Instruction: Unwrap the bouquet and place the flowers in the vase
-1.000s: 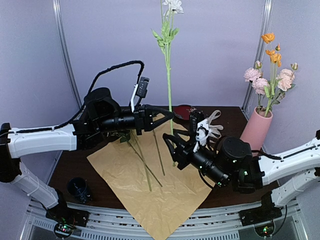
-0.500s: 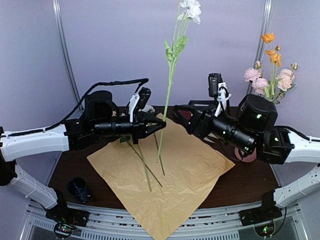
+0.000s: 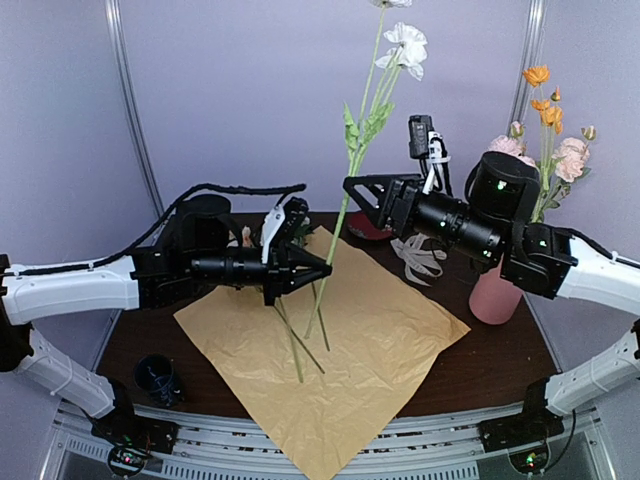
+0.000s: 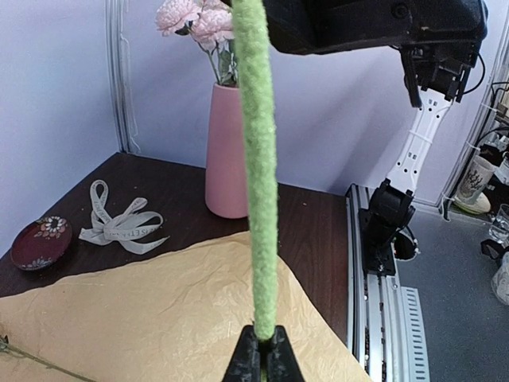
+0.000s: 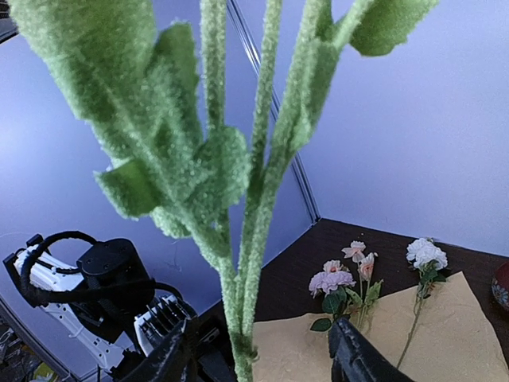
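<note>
Dark brown table, tan paper spread flat on it, so the unwrapping looks done and it's flower-moving time. A few loose flowers lie on the paper. Just past them the left gripper is clamped tight low on a white flower, holding it tall, leaning right. Higher up, the right gripper has its jaws apart either side of that stem, not gripping. Probably it needs to close before the left lets go. The pink vase stands back right, some blooms already in it.
</note>
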You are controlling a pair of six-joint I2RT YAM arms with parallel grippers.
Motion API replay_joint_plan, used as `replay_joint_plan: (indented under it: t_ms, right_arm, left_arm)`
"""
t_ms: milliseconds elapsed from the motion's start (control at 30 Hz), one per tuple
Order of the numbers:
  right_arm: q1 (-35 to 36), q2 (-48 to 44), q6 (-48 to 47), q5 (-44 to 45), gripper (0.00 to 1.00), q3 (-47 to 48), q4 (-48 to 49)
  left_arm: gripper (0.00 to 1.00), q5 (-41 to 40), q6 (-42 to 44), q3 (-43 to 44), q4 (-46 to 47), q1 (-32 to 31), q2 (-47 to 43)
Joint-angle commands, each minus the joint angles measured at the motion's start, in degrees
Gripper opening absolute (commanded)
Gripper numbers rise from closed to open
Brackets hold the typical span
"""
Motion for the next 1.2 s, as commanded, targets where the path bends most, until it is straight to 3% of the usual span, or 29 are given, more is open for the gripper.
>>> replay_joint_plan:
  t_ms: [0,433,533,667,733,767,800,900,1000,1033,1067,1167]
  right_arm:
    - [-0.79,0.57,1.79,-3.14,0.54,2.03,1.18]
    - [-1.38,2.20,3.74,-6.06,0.31,2.04,2.21]
    - [-1.35,2.36,3.94,-6.48,0.21,1.89,2.54]
    - [-1.46,2.15,3.99,-6.09,0.00,1.94,2.49]
    - [-1.45,1.94,3.56,-5.75,0.00,2.03,2.05]
    - [-1.47,1.80,3.20,-5.29,0.00,2.37,1.59]
    - [-1.47,1.60,2.64,-4.70,0.00,2.76,0.73]
    - [-1.47,0.71,0.00,-1.39,0.00,4.81,-3.18]
    - [-1.43,0.56,-5.37,4.16,0.00,10.72,-10.86]
    - [-1.41,2.27,-12.23,11.68,0.00,21.64,-21.73]
    - [-1.46,3.19,-14.37,15.82,0.00,26.35,-27.01]
    - [-1.47,5.67,-20.63,28.77,0.00,38.95,-35.65]
  left_arm:
    - [0.00,0.91,1.17,-0.85,2.09,-0.37,-1.58]
    - [0.00,0.45,0.02,-1.68,2.97,-0.55,-1.58]
    - [0.00,0.40,0.03,-1.78,2.97,-0.55,-1.58]
    - [0.00,-0.32,0.12,-1.81,2.76,-0.55,-1.59]
    - [0.02,-2.27,0.32,-1.44,1.96,-0.55,-1.50]
    - [0.24,-4.04,0.91,-0.95,0.71,-0.55,-1.54]
    - [0.52,-7.48,2.11,0.49,-1.15,-0.55,-1.61]
    - [0.83,-23.38,4.52,4.68,-8.01,-0.55,-2.68]
    - [0.97,-36.69,8.98,7.54,-10.97,-0.55,-4.84]
    - [0.98,-43.56,13.82,8.78,-9.76,-0.46,-6.64]
    - [0.98,-45.86,15.52,8.95,-8.30,-0.46,-7.10]
    - [0.98,-52.00,20.01,8.13,-3.73,-0.33,-7.88]
